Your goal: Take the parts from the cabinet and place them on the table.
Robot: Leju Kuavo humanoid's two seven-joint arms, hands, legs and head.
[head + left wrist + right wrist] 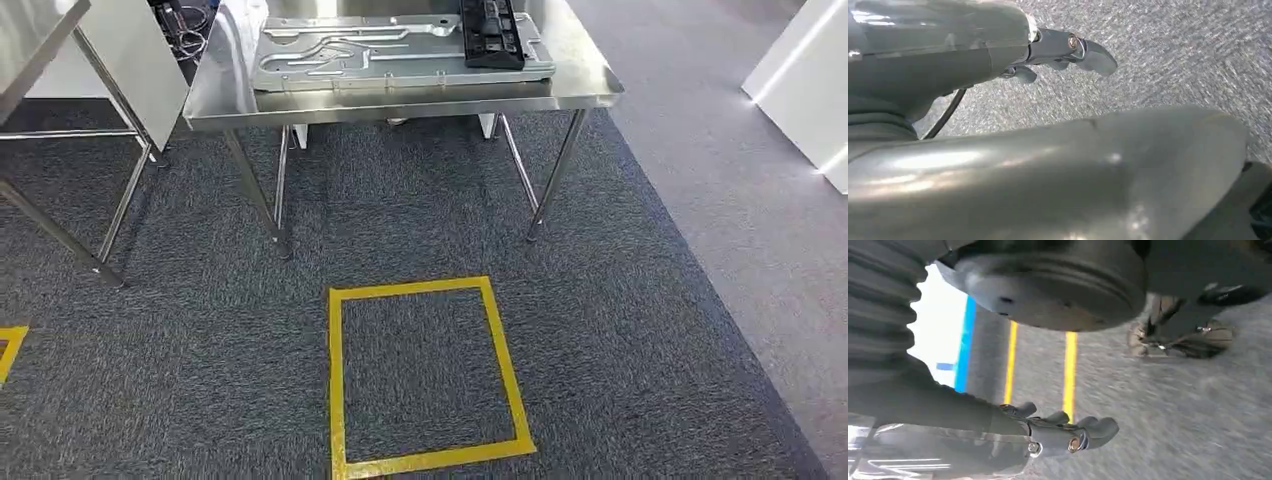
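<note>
Grey carpet with a yellow tape square (425, 375) lies before the steel counter (400, 95). A metal plate (390, 50) and black part (492, 32) rest there, far from the fingers. Left hand (1068, 52) and right hand (1063, 432) hang with loosely extended fingers, holding nothing; whether fetching or finished, walk steadily.

A steel desk (400, 98) stands on grey carpet (620, 330), carrying a stamped metal panel (380, 52) with a black part (492, 32) lying across its right end. On the carpet before it (a little nearer me) is a yellow tape rectangle (337, 380).
</note>
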